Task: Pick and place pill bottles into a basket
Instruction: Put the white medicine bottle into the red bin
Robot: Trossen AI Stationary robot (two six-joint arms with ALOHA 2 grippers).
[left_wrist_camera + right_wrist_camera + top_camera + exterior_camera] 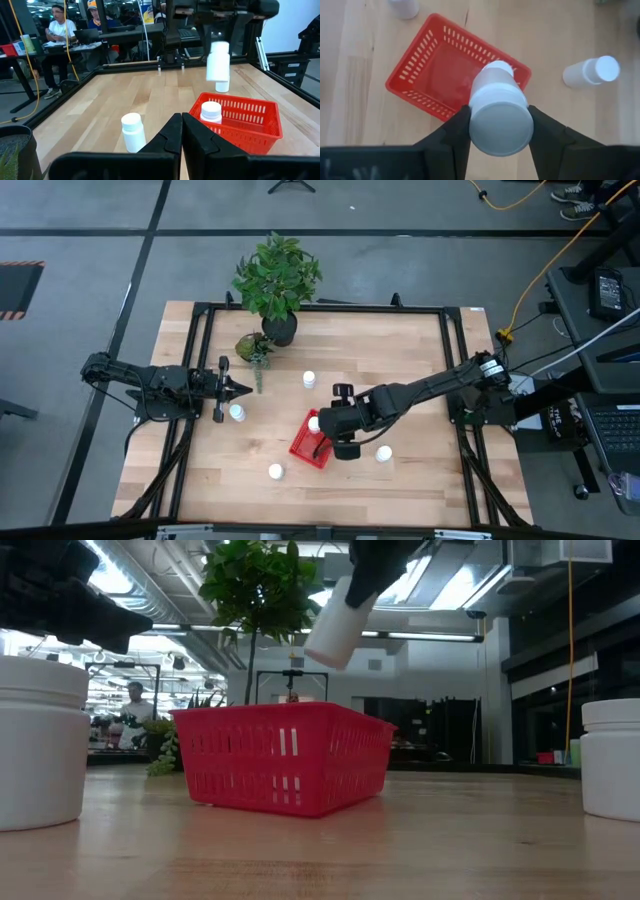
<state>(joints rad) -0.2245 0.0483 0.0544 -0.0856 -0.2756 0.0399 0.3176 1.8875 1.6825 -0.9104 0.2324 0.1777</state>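
The red basket (303, 448) stands near the table's middle, with one white pill bottle (211, 111) inside, in the corner nearest my left arm. My right gripper (500, 117) is shut on another bottle (338, 625), held above the basket. My left gripper (181, 126) is shut and empty, left of the basket (250, 120). A bottle (237, 412) stands upright just beside it. Three more bottles stand on the table: one far of the basket (309, 379), one near-left (275, 471) and one to its right (384, 453). My right gripper pinches the bottle between its two fingers (457, 127), on opposite sides of its upper end (500, 107). The fingers come from above, pointing down. The bottle hangs below them, tilted, lifted clear over the basket (435, 65).
A potted plant (278, 300) and a small green sprig (256, 350) stand at the far edge, left of centre. A black metal frame (450, 330) runs around the table. People sit at desks (57, 25) beyond the table.
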